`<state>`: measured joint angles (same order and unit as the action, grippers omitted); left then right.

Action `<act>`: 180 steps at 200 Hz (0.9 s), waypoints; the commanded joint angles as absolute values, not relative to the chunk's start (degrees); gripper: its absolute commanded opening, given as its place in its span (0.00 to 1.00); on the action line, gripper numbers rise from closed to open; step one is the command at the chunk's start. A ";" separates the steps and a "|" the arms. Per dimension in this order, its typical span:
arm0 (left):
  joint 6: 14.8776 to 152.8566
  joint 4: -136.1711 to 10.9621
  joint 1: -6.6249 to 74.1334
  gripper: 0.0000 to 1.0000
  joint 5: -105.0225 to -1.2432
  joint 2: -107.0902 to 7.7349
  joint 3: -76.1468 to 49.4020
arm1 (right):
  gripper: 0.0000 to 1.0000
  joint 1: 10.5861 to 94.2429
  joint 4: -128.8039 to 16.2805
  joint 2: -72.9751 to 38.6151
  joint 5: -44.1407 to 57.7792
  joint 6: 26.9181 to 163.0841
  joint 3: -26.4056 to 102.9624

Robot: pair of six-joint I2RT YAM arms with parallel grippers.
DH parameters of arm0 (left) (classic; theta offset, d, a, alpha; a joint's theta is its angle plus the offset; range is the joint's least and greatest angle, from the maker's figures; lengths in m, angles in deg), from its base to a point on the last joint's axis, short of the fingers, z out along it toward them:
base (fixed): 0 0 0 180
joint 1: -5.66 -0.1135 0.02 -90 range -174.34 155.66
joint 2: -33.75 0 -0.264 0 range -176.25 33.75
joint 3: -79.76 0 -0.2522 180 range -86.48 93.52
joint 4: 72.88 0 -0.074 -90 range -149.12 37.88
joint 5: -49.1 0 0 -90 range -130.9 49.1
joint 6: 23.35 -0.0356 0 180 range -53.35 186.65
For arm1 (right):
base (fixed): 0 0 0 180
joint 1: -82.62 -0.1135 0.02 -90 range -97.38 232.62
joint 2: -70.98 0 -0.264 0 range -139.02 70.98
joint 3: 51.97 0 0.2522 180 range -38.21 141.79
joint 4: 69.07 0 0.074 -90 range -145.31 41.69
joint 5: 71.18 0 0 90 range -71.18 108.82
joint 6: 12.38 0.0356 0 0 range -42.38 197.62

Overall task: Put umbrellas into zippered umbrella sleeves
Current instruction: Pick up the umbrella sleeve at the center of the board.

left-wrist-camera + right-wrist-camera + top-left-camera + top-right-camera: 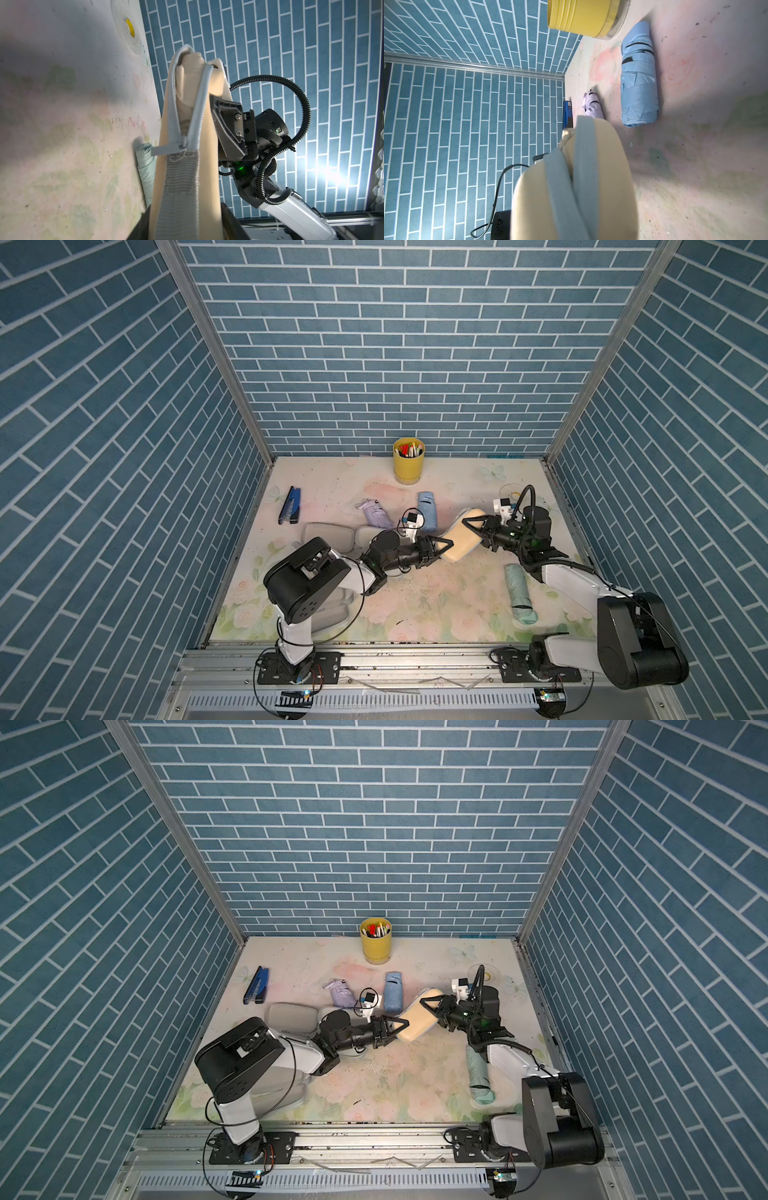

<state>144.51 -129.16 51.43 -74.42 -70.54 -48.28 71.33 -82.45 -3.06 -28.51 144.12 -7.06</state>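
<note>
While the zip stands only part closed, both tools are occupied with one case. The left tool (443, 551) is closed across the near end of the tan sleeve (459, 546), its jaws spread to the width of the shell. The right tool (478, 533) clamps the far end in the same way and shows flat against the shell's side in the left wrist view. The sleeve is held between them, in front of and to the right of the yellow pen cup (408, 460), and appears raised off the counter (415, 593). Inside it, the cream umbrella (188, 83) shows through the unzipped gap. The slider (184, 144) sits partway along, with its pull tab (164, 150) jutting sideways.

Assessment: the shell looks stiff, light and smooth. It should bear a grip across its narrow width but may twist or slip under a pull. The tab is small and thin, and it is the place to pinch while the other tool steadies the shell behind the slider. Soft fabric bulging at the gap could snag the teeth.

Not yet packed:
- the light blue umbrella (428, 512), just in front of the pen cup
- the lilac umbrella (377, 516), in front and to the left
- the mint umbrella (518, 593), well in front and to the right
</note>
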 commanded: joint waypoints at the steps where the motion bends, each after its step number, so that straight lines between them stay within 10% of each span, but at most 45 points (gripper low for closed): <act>1: 142.99 -132.99 51.80 0.64 -73.34 -66.84 -49.02 | 0.25 69.78 -91.68 -1.66 -22.99 148.56 -8.29; 57: 142.74 -134.94 52.94 0.72 -68.40 -70.86 -49.93 | 0.21 63.36 -97.52 -3.76 -18.05 154.83 -6.66; 113: 141.29 -134.44 50.13 0.44 -66.16 -70.02 -50.87 | 0.24 62.40 -96.84 -3.38 -18.97 154.99 -7.27; 148: 131.67 -125.21 46.54 0.17 -70.99 -65.30 -50.87 | 0.59 64.53 -88.92 -2.48 -24.27 148.80 -4.54; 180: 102.76 -94.14 43.54 0.13 -71.65 -52.90 -48.04 | 0.65 70.89 -53.46 3.62 -22.60 126.79 5.24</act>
<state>127.75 -117.03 45.64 -72.04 -61.95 -50.51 67.42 -78.75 -1.83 -22.81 144.27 -3.21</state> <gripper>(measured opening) 0.344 0.645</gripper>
